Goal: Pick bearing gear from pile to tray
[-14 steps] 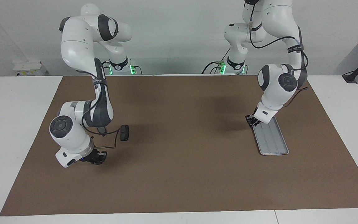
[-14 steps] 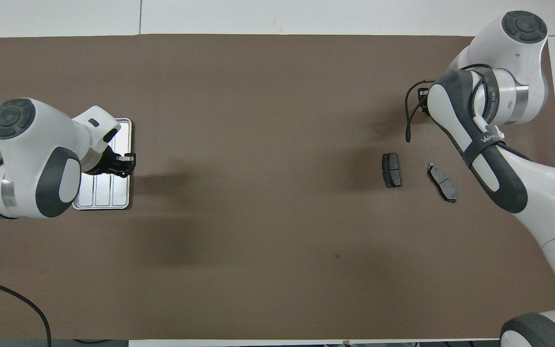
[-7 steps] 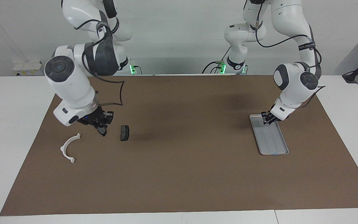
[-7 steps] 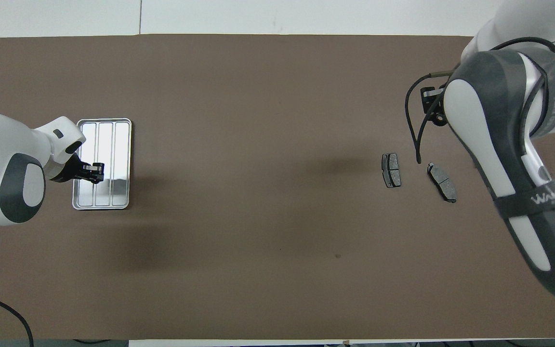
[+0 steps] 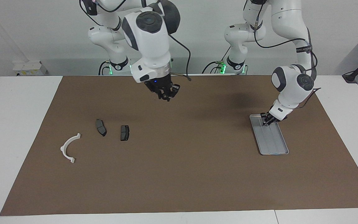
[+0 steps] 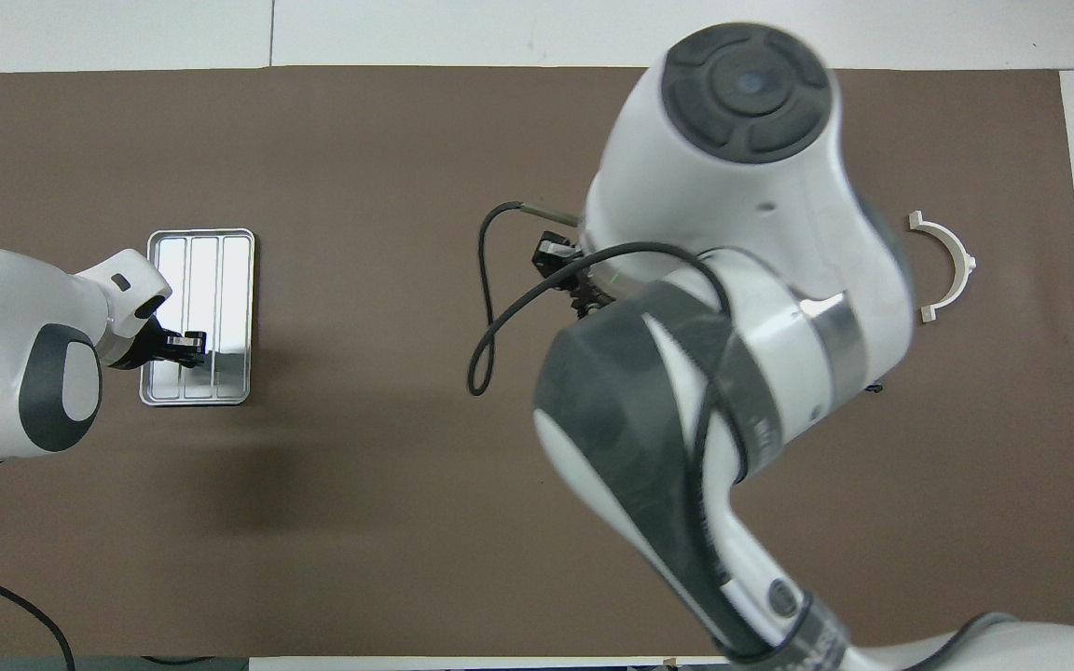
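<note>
The tray (image 5: 269, 137), a flat silver metal rectangle with a low rim and three shallow lanes in its base, lies on the brown mat toward the left arm's end of the table. Nothing can be made out lying in its lanes. The left gripper (image 5: 265, 120) is low over the end of the tray nearer the robots, its fingertips a little apart; whether they touch the tray's base cannot be told. From overhead the left gripper (image 6: 190, 343) sits over the lanes at that same end of the tray (image 6: 240, 280).

What shows of the pile lies well apart from the tray, toward the right arm's end of the table. Two dark grey brake pads lie side by side with a gap between them: one brake pad (image 5: 100, 127) is turned at a slant, the other brake pad (image 5: 124, 133) sits straighter and closer to the middle of the mat. A white semicircular bracket (image 5: 69, 148) lies apart from them, farther from the robots and closer to the mat's edge; overhead, the bracket (image 6: 945, 267) shows clear of the arm, while the pads are hidden under it.

The right gripper (image 5: 166, 93) is raised over bare mat near the middle of the table. Its fingers look nearly closed, perhaps on something small and dark, but I cannot tell what, if anything, it holds.
</note>
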Controlling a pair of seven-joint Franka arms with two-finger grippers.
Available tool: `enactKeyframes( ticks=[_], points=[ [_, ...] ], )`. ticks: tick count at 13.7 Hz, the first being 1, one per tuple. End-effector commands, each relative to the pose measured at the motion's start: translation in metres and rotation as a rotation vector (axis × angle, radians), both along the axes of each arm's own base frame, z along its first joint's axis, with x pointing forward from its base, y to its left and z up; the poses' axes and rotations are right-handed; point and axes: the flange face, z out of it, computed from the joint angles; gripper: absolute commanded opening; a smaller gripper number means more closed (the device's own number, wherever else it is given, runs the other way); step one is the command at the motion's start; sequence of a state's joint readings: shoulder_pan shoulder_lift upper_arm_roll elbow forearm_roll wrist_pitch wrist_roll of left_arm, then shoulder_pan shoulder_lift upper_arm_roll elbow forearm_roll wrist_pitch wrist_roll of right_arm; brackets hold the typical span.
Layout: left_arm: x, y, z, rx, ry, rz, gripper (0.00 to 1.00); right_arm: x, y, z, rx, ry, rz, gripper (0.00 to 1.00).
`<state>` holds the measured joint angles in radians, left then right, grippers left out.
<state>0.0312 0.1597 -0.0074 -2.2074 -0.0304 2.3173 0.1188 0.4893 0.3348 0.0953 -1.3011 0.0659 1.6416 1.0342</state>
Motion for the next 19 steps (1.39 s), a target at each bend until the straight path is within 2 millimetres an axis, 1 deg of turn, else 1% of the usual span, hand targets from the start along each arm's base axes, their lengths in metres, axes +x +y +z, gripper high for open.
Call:
enactKeyframes(
  ticks=[1, 2, 3, 4, 5, 6, 7, 8, 9, 10, 13, 14, 15, 16, 18, 19],
  points=[
    [-0.013, -0.004, -0.008, -0.01, -0.017, 0.023, 0.01, -0.015, 0.055, -0.047, 0.009, -0.003, -0.083, 0.0],
    [-0.013, -0.004, -0.008, -0.01, -0.017, 0.022, 0.17, -0.018, 0.07, -0.069, 0.0, -0.018, -0.102, 0.0],
    [-0.012, -0.004, -0.008, -0.009, -0.017, 0.022, 0.55, -0.02, 0.078, -0.092, -0.002, -0.035, -0.118, 0.0],
    [-0.009, -0.005, -0.004, -0.009, -0.017, 0.02, 1.0, -0.024, 0.083, -0.11, -0.002, -0.041, -0.114, 0.0],
    [-0.005, -0.004, 0.002, -0.009, -0.023, 0.021, 1.0, -0.029, 0.095, -0.132, -0.024, -0.044, -0.102, 0.0],
    [-0.002, -0.005, 0.006, -0.01, -0.022, 0.021, 1.0, -0.028, 0.107, -0.161, -0.066, -0.062, -0.113, 0.0],
    [0.003, -0.006, 0.016, -0.011, -0.022, 0.018, 1.0, -0.024, 0.117, -0.191, -0.083, -0.11, -0.137, 0.0],
    [0.007, -0.008, 0.03, -0.014, -0.022, 0.015, 1.0, -0.022, 0.124, -0.213, -0.08, -0.129, -0.141, 0.0],
    [0.01, -0.009, 0.042, -0.015, -0.02, 0.011, 1.0, -0.021, 0.125, -0.227, -0.085, -0.126, -0.138, 0.0],
    [0.013, -0.01, 0.053, -0.016, -0.01, 0.005, 1.0, -0.02, 0.127, -0.233, -0.083, -0.126, -0.137, 0.0],
    [0.028, -0.019, 0.078, -0.055, -0.046, 0.025, 1.0, -0.014, 0.123, -0.241, -0.079, -0.138, -0.138, 0.0],
    [0.03, -0.021, 0.081, -0.061, -0.045, 0.026, 1.0, -0.013, 0.122, -0.242, -0.08, -0.139, -0.138, 0.0],
    [0.03, -0.027, 0.081, -0.062, -0.035, 0.015, 1.0, -0.014, 0.122, -0.245, -0.075, -0.143, -0.138, 0.0],
    [0.034, -0.03, 0.086, -0.062, -0.046, 0.01, 1.0, -0.014, 0.122, -0.248, -0.065, -0.15, -0.137, 0.0],
    [0.039, -0.027, 0.093, -0.062, -0.072, 0.015, 1.0, -0.019, 0.12, -0.263, -0.054, -0.159, -0.129, 0.0],
    [0.043, -0.029, 0.097, -0.062, -0.079, 0.013, 1.0, -0.019, 0.117, -0.267, -0.048, -0.164, -0.128, 0.0]
  ],
)
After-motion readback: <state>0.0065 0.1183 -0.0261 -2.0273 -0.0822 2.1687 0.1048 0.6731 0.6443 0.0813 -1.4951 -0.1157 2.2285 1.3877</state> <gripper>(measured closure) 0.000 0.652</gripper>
